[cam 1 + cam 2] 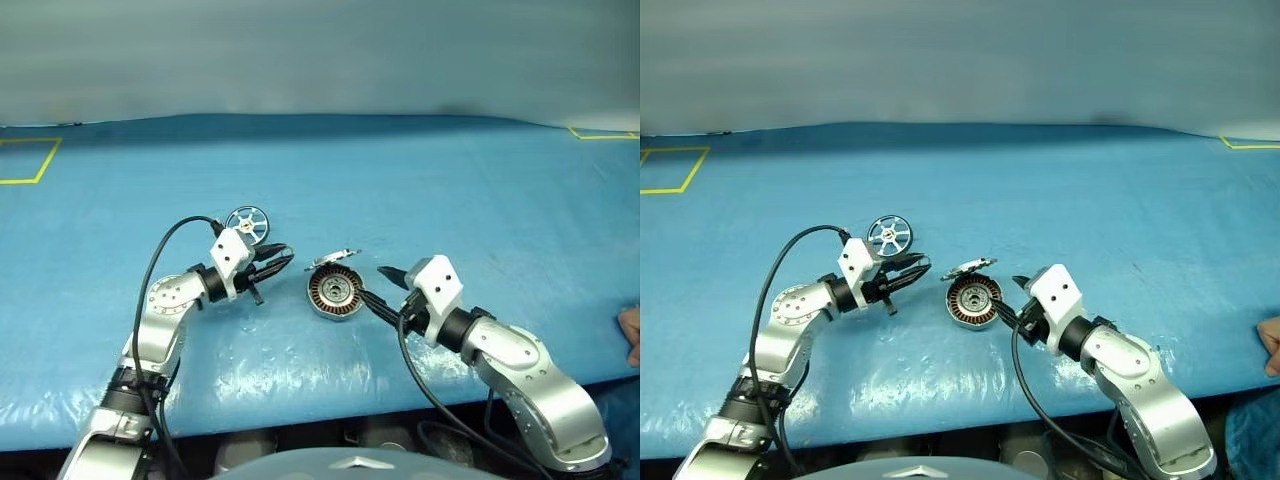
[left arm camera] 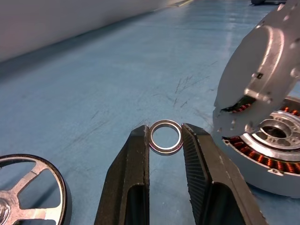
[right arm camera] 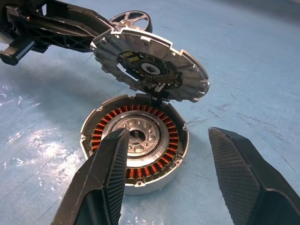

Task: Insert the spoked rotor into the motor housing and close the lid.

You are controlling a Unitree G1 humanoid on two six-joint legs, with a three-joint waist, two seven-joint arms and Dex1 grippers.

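Head camera first: the round silver-grey metal motor housing (image 1: 335, 294) with its ring of copper-brown windings sits on the blue table cover (image 1: 420, 190) just below frame centre, its ribbed grey metal lid (image 1: 332, 261) tipped up at the housing's far edge. The small shiny silver spoked rotor (image 1: 247, 223) lies left of centre, a bit above the left gripper (image 1: 281, 262), which points right toward the housing. The right gripper (image 1: 377, 288) comes in from the lower right, one finger at the housing's right rim.

Left wrist cam: the two black fingers (image 2: 131, 168) pinch a thin silver metal ring (image 2: 165, 137) between their tips, so the jaws are only narrowly apart. The rotor peeks in at the lower left corner, the housing and raised lid at the right edge.

Right wrist cam: the jaws stand wide apart with nothing between them; the housing lies just past the fingertips, lid hinged up over its far side, rotor at the top behind the lid.
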